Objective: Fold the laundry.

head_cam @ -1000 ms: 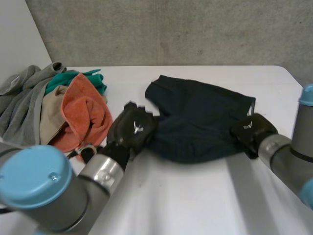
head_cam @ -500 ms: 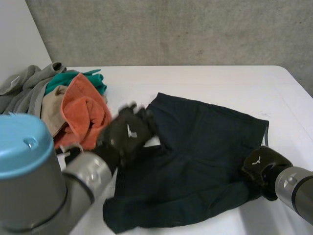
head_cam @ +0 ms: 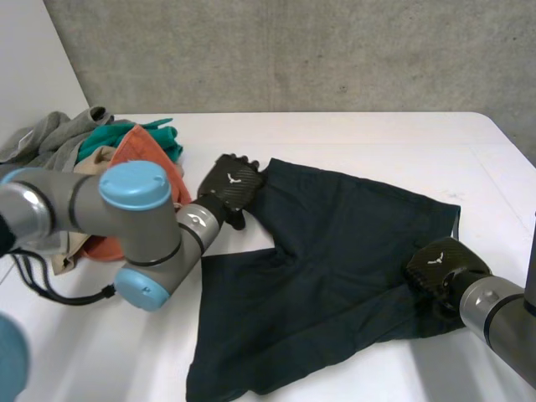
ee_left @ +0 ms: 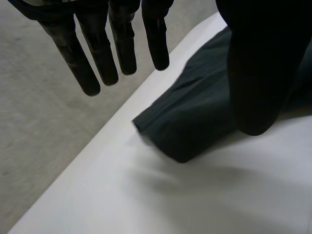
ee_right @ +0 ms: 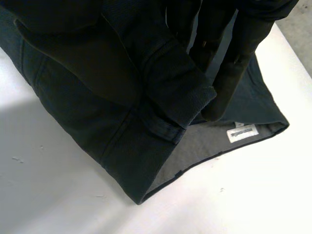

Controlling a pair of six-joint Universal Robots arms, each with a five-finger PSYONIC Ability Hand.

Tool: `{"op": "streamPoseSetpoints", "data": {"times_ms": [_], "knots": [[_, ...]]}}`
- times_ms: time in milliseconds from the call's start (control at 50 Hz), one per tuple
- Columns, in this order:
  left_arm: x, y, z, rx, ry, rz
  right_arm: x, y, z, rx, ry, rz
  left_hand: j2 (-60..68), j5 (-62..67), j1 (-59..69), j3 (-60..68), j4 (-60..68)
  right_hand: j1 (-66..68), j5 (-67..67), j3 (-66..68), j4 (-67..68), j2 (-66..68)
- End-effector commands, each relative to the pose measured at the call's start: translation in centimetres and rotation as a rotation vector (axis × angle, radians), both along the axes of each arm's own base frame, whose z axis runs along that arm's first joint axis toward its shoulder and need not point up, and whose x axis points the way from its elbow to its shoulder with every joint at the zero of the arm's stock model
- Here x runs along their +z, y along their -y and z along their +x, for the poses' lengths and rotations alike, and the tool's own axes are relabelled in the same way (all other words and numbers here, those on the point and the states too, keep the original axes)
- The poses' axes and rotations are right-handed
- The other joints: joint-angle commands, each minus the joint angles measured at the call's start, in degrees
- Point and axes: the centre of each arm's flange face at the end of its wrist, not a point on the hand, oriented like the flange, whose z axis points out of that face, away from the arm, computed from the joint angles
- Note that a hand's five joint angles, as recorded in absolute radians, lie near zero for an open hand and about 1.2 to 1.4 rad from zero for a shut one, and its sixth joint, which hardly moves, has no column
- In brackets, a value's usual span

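Listing from the left: a heap of unfolded laundry sat at the left end of the white desk [head_cam: 377, 134], made up of a crumpled grey knit garment [head_cam: 38, 146], a bunched teal cloth [head_cam: 126, 134] and a rumpled orange cloth [head_cam: 144, 152]. The grey-jointed left arm with its light-blue cap [head_cam: 134, 186] lay across the near side of this heap.

Next item: the black left hand [head_cam: 233, 184], placed at the far left corner of the dark navy shorts [head_cam: 335, 260]. In the left wrist view its fingers [ee_left: 122, 44] were straight and spread apart, holding nothing, and a rounded corner of the shorts [ee_left: 195, 122] lay flat on the desk [ee_left: 146, 195] beneath them.

The shorts were spread across the middle of the desk, well apart from the heap, with a few shallow wrinkles.

Last item: the black right hand [head_cam: 442, 266], at the right edge of the shorts. In the right wrist view that hand [ee_right: 234, 63] was clamped on the cloth, its fingers curled round a raised fold of the shorts' thick hem [ee_right: 165, 83]. A small white sewn-in label [ee_right: 242, 132] showed on the grey inner face, just beside the fingertips.
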Motion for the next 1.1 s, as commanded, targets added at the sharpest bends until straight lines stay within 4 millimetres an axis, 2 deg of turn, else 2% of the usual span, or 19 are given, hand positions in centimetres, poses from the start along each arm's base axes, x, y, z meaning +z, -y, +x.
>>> {"op": "streamPoseSetpoints", "data": {"times_ms": [20, 140, 200, 220, 260, 280, 380, 500, 560, 580, 660, 680, 780, 840, 860, 920, 960, 1020, 1100], "knots": [[-2.3, 0.7, -1.8, -0.069, -0.025, -0.024, -0.4, -0.2, 0.0, 0.002, -0.002, 0.01, 9.3, 9.1, 9.2, 9.4, 9.3, 18.9, 12.1, 12.0, 11.4, 12.9], [-3.7, 0.6, -2.8, -0.082, -0.016, -0.026, -0.7, -0.3, -0.1, -0.001, -0.004, 0.015, 13.2, 13.0, 13.1, 13.2, 13.1, 18.9, 12.1, 12.0, 11.4, 12.9], [-3.7, 0.9, -3.1, -0.081, -0.011, -0.052, -0.7, -0.1, -0.2, -0.002, 0.002, 0.013, 28.5, 28.2, 28.3, 28.5, 28.4, 18.9, 12.1, 12.0, 11.4, 12.9], [-3.5, 0.9, -3.2, -0.084, -0.008, -0.065, -0.7, -0.1, -0.2, -0.002, 0.002, 0.012, 41.0, 40.8, 40.9, 41.0, 40.9, 18.9, 12.1, 12.0, 11.4, 12.9], [-3.2, 0.7, -3.4, -0.094, -0.005, -0.079, -0.7, -0.1, -0.2, -0.003, 0.001, 0.013, 53.3, 53.1, 53.2, 53.4, 53.3, 18.9, 12.1, 12.0, 11.4, 12.9], [-2.9, 0.3, -3.9, -0.105, -0.005, -0.103, -0.7, -0.1, -0.2, -0.002, 0.002, 0.013, 54.9, 54.7, 54.7, 54.9, 54.8, 18.9, 12.1, 12.0, 11.4, 12.9], [0.2, -1.1, -5.8, -0.138, -0.05, -0.262, -0.8, -0.2, -0.2, -0.002, 0.001, 0.016, 54.9, 54.7, 54.8, 54.9, 54.8, 18.9, 12.1, 12.0, 11.4, 12.9], [1.7, -3.8, -8.3, -0.216, -0.133, -0.384, -1.0, -0.4, -0.3, -0.002, -0.001, 0.023, 54.9, 54.7, 54.8, 54.9, 54.8, 18.9, 12.1, 12.0, 11.4, 12.9], [0.8, -5.3, -9.6, -0.279, -0.151, -0.408, -1.1, -0.5, -0.2, 0.001, -0.003, 0.028, 54.9, 54.7, 54.8, 54.9, 54.8, 18.9, 12.1, 12.0, 11.4, 12.9], [-0.4, -6.3, -10.2, -0.318, -0.144, -0.4, -1.2, -0.6, -0.3, 0.001, -0.004, 0.031, 54.9, 54.7, 54.8, 54.9, 54.8, 18.9, 12.1, 12.0, 11.4, 12.9], [-2.2, -7.3, -10.7, -0.36, -0.116, -0.404, -1.3, -0.8, -0.3, 0.002, -0.004, 0.034, 54.9, 54.7, 54.8, 54.9, 54.8, 18.9, 12.1, 12.0, 11.4, 12.9], [-2.3, -7.3, -10.7, -0.36, -0.11, -0.41, -1.4, -0.8, -0.3, 0.002, -0.005, 0.035, 53.4, 53.2, 53.3, 53.4, 53.3, 18.9, 12.1, 12.0, 11.4, 12.9], [-1.9, -7.1, -10.7, -0.348, -0.093, -0.451, -2.2, -0.8, -0.3, -0.001, -0.012, 0.059, 4.7, 4.5, 4.6, 4.8, 4.7, 18.9, 12.1, 12.0, 11.4, 12.9], [-0.5, -6.7, -10.7, -0.315, -0.12, -0.486, -2.3, -0.8, -0.3, -0.001, -0.013, 0.065, -4.1, -4.3, -4.2, -4.1, -4.2, 18.9, 12.1, 12.0, 11.4, 12.9], [1.0, -6.2, -10.5, -0.269, -0.145, -0.519, -2.4, -0.8, -0.3, -0.001, -0.014, 0.066, -8.6, -8.8, -8.8, -8.6, -8.7, 18.9, 12.1, 12.0, 11.4, 12.9], [3.3, -5.4, -10.0, -0.186, -0.19, -0.563, -2.4, -0.8, -0.3, 0.001, -0.014, 0.068, -10.5, -10.7, -10.6, -10.5, -10.6, 18.9, 12.1, 12.0, 11.4, 12.9], [4.8, -3.9, -8.7, -0.097, -0.207, -0.575, -2.5, -0.9, -0.3, 0.002, -0.015, 0.07, -11.0, -11.2, -11.2, -11.0, -11.1, 18.9, 12.1, 12.0, 11.4, 12.9], [5.5, -2.1, -6.3, -0.015, -0.198, -0.55, -2.5, -0.8, -0.3, 0.001, -0.016, 0.073, -11.2, -11.4, -11.3, -11.2, -11.3, 18.9, 12.1, 12.0, 11.4, 12.9], [5.0, -1.4, -4.4, 0.012, -0.18, -0.48, -2.5, -0.8, -0.4, -0.002, -0.016, 0.073, -11.2, -11.4, -11.3, -11.2, -11.3, 18.9, 12.1, 12.0, 11.4, 12.9]]}}
